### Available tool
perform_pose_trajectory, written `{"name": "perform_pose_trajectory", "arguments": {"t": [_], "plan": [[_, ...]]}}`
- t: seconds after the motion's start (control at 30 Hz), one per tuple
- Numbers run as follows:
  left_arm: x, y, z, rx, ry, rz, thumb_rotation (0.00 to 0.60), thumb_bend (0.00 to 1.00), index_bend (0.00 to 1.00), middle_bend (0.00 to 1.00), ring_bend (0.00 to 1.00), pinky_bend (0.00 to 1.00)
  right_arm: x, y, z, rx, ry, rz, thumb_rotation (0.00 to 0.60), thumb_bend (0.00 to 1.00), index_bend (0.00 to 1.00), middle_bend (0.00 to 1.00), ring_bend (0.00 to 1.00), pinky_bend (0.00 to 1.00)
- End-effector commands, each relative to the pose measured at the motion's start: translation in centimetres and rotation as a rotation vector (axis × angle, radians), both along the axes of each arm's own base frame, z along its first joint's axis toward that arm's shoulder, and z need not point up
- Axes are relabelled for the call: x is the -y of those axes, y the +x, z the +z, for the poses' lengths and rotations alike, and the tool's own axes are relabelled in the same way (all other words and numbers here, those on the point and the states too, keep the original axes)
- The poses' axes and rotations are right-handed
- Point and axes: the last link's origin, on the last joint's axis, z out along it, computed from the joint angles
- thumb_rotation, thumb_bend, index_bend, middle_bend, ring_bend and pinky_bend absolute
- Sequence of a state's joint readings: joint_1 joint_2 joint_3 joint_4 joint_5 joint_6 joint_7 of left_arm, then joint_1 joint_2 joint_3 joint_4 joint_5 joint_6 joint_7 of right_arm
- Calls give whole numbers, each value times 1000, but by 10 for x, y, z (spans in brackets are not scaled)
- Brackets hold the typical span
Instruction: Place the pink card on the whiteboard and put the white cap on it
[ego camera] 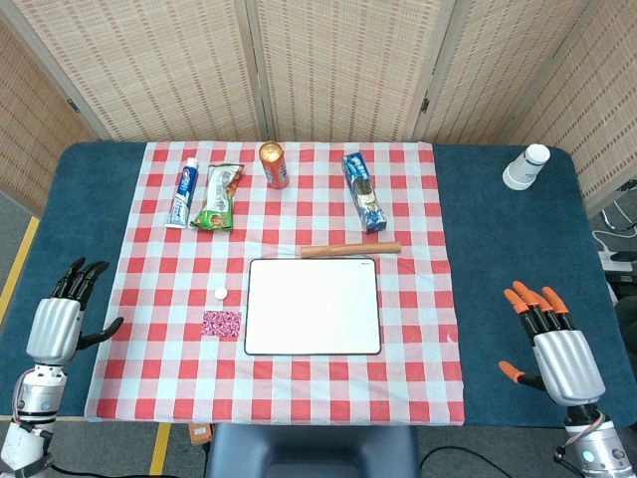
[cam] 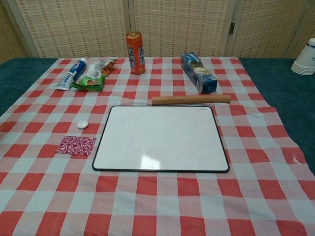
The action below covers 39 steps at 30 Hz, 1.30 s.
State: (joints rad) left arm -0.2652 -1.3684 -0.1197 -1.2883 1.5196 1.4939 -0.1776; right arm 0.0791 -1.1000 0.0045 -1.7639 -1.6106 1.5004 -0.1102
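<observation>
Two hands: your left hand point(ego camera: 60, 324) and right hand point(ego camera: 555, 344) both hover empty above the worktop's edges, fingers spread apart, well away from everything.
Pink card point(cam: 76, 145): lies flat on the checked cloth point(cam: 162, 206), just beside the whiteboard point(cam: 161, 137) at its 9 o'clock; being thin, it may slide or drag the cloth as you pinch it.
White cap point(cam: 82, 124): sits at 12 o'clock of the card, near it; small and round, it could roll or get knocked while you reach for the card.
Wooden stick point(cam: 191, 99): touches the board's 12 o'clock edge; a nudge there may shift the board.
</observation>
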Motion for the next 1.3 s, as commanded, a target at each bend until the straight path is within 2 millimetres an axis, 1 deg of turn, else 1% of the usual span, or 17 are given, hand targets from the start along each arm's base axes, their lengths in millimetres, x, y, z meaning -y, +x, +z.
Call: {"name": "perform_pose_trajectory", "arguments": {"t": [0.03, 0.33, 0.57, 0.77, 0.87, 0.93, 1.0, 1.03, 1.07, 1.1, 1.13, 1.17, 1.2, 1.23, 1.27, 1.3], "plan": [[-1, 4, -1, 6, -7, -5, 600, 218, 125, 128, 16, 184, -1, 0, 1, 3, 1, 2, 600, 44, 0, 4, 0, 1], [7, 14, 2, 29, -21, -14, 600, 216, 125, 154, 26, 192, -1, -2, 3, 13, 14, 3, 600, 44, 0, 4, 0, 1], [8, 12, 10, 22, -17, -29, 600, 219, 125, 159, 38, 210, 1, -1, 1, 12, 21, 2, 600, 45, 0, 4, 0, 1], [12, 10, 9, 57, -24, -23, 600, 218, 125, 159, 44, 213, 5, 1, -6, -11, 50, 0, 600, 44, 0, 4, 0, 1], [13, 9, 8, 52, -25, -26, 600, 218, 125, 159, 68, 220, 6, 2, -8, -17, 56, 3, 600, 44, 0, 4, 0, 1], [14, 10, 8, 50, -22, -30, 600, 218, 124, 160, 104, 243, 6, 3, -9, -21, 57, 2, 600, 44, 0, 4, 0, 1], [15, 11, 9, 44, -15, -36, 600, 217, 111, 160, 162, 295, 6, 3, -9, -21, 54, 1, 600, 45, 0, 4, 0, 1], [15, 12, 9, 37, -10, -39, 600, 218, 100, 162, 226, 352, 5, 3, -9, -20, 53, 1, 600, 45, 0, 4, 0, 1], [16, 13, 9, 24, -5, -46, 600, 217, 92, 176, 340, 450, 6, 3, -9, -20, 51, 1, 600, 45, 0, 4, 0, 1], [17, 14, 8, 15, -8, -53, 600, 218, 92, 193, 416, 517, 6, 2, -9, -19, 51, -1, 600, 45, 0, 4, 0, 1], [19, 17, 6, 17, -23, -66, 600, 218, 99, 233, 529, 617, 6, 2, -9, -20, 53, -4, 600, 45, 0, 4, 0, 1], [20, 19, 4, 8, -32, -76, 600, 219, 113, 309, 642, 718, 7, 2, -10, -22, 56, -5, 600, 44, 0, 4, 0, 1], [21, 21, 2, 0, -47, -86, 600, 219, 124, 365, 692, 758, 7, 2, -11, -23, 61, -6, 600, 44, 0, 4, 0, 1], [23, 24, -2, -14, -68, -103, 600, 219, 145, 468, 758, 803, 7, 3, -12, -25, 67, -5, 600, 44, 0, 4, 0, 1], [24, 27, -5, -29, -83, -113, 600, 219, 181, 580, 815, 837, 7, 3, -14, -29, 73, -2, 600, 44, 0, 4, 0, 1], [24, 30, -8, -48, -97, -123, 600, 219, 231, 669, 858, 861, 7, 4, -15, -35, 81, 2, 600, 44, 0, 4, 0, 1]]}}
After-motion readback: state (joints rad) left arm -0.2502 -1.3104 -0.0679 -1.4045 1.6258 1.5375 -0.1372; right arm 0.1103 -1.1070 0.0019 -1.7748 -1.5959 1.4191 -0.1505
